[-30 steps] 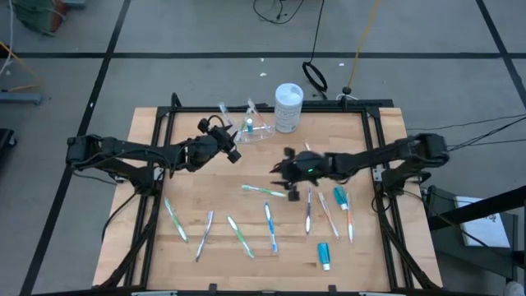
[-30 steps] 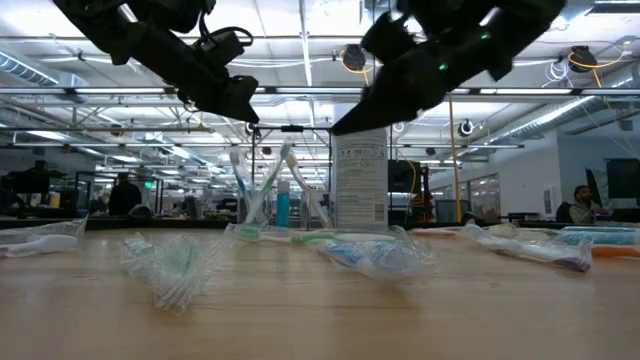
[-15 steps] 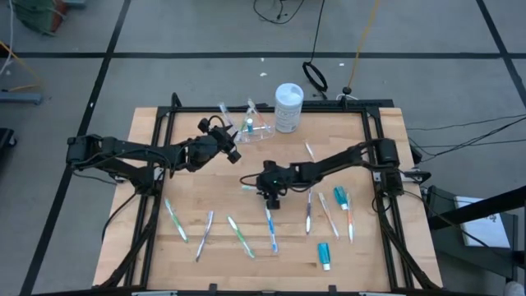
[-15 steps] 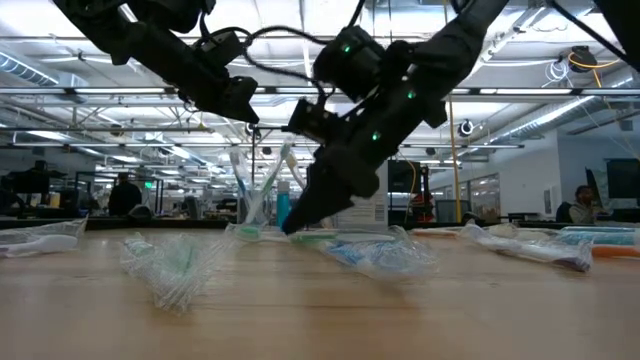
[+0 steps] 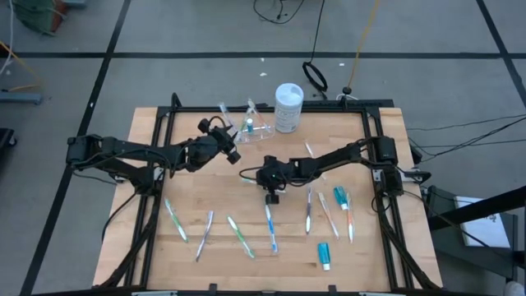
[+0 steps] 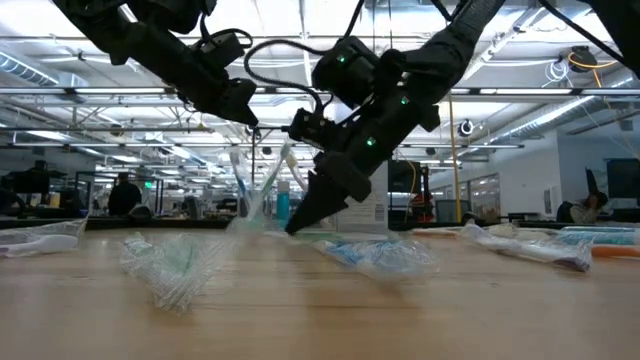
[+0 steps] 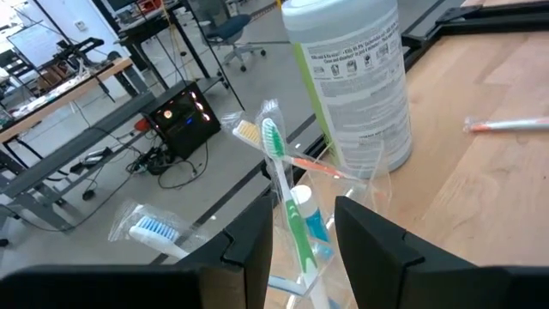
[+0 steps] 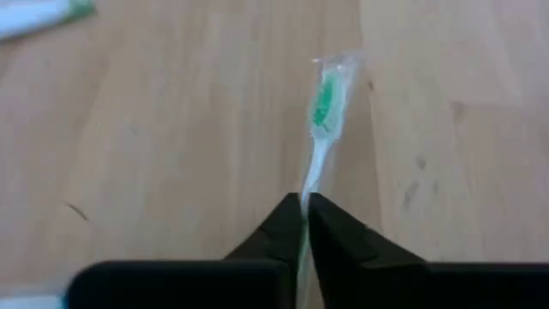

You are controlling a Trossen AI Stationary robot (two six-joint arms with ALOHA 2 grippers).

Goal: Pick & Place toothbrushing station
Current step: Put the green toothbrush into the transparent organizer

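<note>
The right claw point(image 8: 302, 225) has dropped low near the middle of the table point(image 5: 205, 263) and pressed its fingers together on the handle of a wrapped green toothbrush point(image 8: 321, 120). That reads as a pick just made; the brush likely goes to the holder next. The brush lies flat, its long axis in line with the fingers, head pointing away from the claw. The holder point(image 5: 253, 125) stands at the far edge, just beside the white tub point(image 5: 288, 107), with brushes upright in it. The left claw point(image 7: 304, 249) hovers close to the holder, fingers spread, empty.
</note>
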